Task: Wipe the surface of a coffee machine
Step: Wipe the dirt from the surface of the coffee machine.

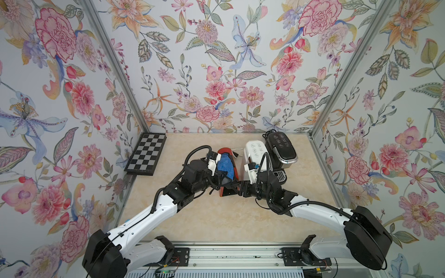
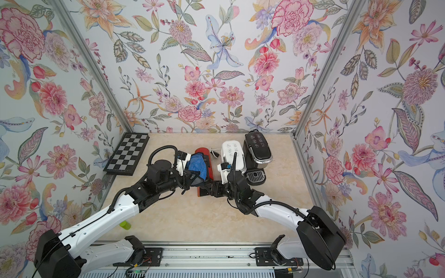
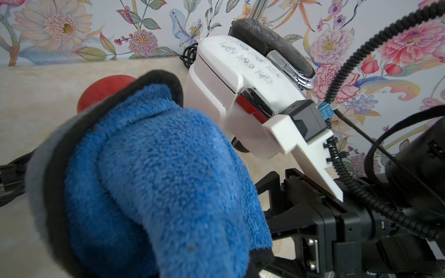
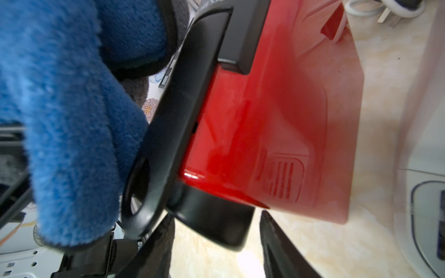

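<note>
- Found left gripper [image 1: 218, 181] pinched fully together on blue cloth [image 1: 225, 168]. Fingers buried in folds, so read the hold from the bunching.
- Found right gripper [image 1: 233, 188] w/ jaws part-way apart, either side of black spout end at front of red coffee machine [image 1: 224, 151]. Noted sliver of light beside one finger, so cld not tell firm clamp from loose bracket.
- Placed cloth on top of red coffee machine, draped over upper face, just beside black handle [image 4: 183, 96].
- Placed that machine mid-table [image 1: 216, 221], just beside white coffee machine [image 1: 255, 150], w/ black coffee machine [image 1: 281, 146] beyond.
- Judged step as wiping the top. Judged best to press lightly, stroke lengthwise w/ cloth spread rather than balled, steady the machine vs sliding, and skirt the handle to avoid snagging.
- Judged main risk a shove into the white neighbour.
- Got whole layout from both top views only: arms meeting at the machine, chessboard [image 1: 147, 154] at back corner by wall.
- Spotted small green thing [image 2: 125, 225] near left arm in a top view, nowhere else.
- Got spout end, handle and glossy red side close up from right wrist view alone. Saw nothing of the wiped top there.
- Got mostly cloth from left wrist view, plus red top peeking behind and icons on white machine. Saw no base.
</note>
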Action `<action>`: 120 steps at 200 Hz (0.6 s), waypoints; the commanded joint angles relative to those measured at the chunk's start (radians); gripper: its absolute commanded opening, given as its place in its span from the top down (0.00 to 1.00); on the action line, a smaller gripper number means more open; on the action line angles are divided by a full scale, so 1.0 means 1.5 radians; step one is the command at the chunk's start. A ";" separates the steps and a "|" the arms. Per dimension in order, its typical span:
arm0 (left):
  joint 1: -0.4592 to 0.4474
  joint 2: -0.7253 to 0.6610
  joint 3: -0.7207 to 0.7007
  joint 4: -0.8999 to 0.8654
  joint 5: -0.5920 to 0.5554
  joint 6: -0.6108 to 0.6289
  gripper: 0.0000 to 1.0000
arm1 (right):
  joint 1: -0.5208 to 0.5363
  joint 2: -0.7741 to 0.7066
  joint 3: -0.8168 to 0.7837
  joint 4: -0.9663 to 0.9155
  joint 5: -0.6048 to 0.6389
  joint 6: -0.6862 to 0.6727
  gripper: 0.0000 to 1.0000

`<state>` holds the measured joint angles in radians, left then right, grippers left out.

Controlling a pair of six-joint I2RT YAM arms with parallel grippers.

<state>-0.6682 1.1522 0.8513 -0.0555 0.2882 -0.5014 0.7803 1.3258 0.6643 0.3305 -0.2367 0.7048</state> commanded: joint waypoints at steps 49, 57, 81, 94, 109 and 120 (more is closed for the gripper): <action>0.026 -0.039 -0.114 -0.012 -0.080 -0.024 1.00 | -0.013 -0.039 -0.036 -0.036 0.063 0.021 0.43; 0.035 -0.047 -0.128 -0.014 -0.079 -0.027 1.00 | -0.012 -0.046 -0.042 -0.041 0.071 0.020 0.43; 0.059 -0.074 -0.154 -0.020 -0.081 -0.034 1.00 | -0.008 -0.066 -0.063 -0.051 0.094 0.022 0.43; 0.063 -0.080 -0.162 -0.018 -0.080 -0.036 1.00 | -0.001 -0.073 -0.072 -0.053 0.108 0.023 0.43; 0.064 -0.078 -0.175 0.000 -0.063 -0.043 1.00 | 0.009 -0.072 -0.080 -0.054 0.122 0.027 0.45; 0.063 -0.077 -0.194 0.029 -0.043 -0.056 1.00 | 0.020 -0.066 -0.082 -0.054 0.134 0.027 0.45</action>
<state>-0.5804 1.0538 0.6037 -0.0799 0.1970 -0.5461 0.7883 1.2236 0.5709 0.2970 -0.1169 0.7105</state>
